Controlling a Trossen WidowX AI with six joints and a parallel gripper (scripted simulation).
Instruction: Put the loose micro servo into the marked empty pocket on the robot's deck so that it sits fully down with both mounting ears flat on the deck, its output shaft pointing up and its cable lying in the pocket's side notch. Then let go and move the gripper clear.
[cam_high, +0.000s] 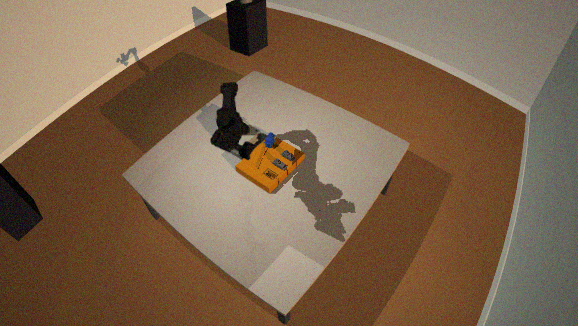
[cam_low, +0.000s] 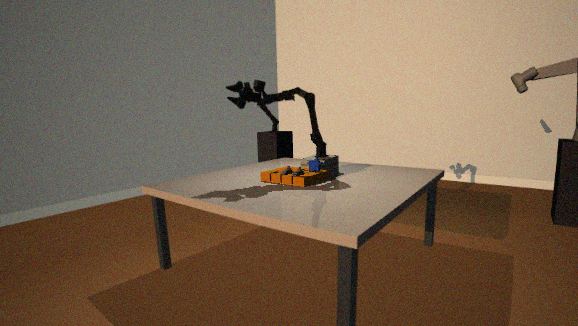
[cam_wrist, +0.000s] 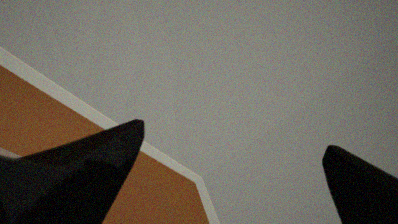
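My gripper (cam_low: 228, 93) (cam_wrist: 233, 140) is open and empty, high above the table, with its two dark fingers wide apart. The orange deck (cam_high: 248, 167) (cam_low: 295, 181) lies on the table, below the gripper and apart from it. A small blue block (cam_high: 270, 140) (cam_low: 314, 165), perhaps the micro servo, is at the deck's edge nearest the arm's base. Whether it is seated, and how its shaft, ears and cable lie, is too small to tell. A dark patterned patch (cam_high: 270, 174) shows on the deck; whether it is the marked pocket I cannot tell. The wrist view shows neither servo nor deck.
Dark grey parts (cam_high: 280, 164) (cam_high: 288, 155) sit in the orange deck. The arm's base (cam_low: 329, 163) stands just behind the deck. The grey table (cam_high: 200, 200) (cam_low: 380, 195) carries the arm's shadow, and a paler square (cam_high: 288, 272) lies at one corner. Dark pedestals stand beyond the table.
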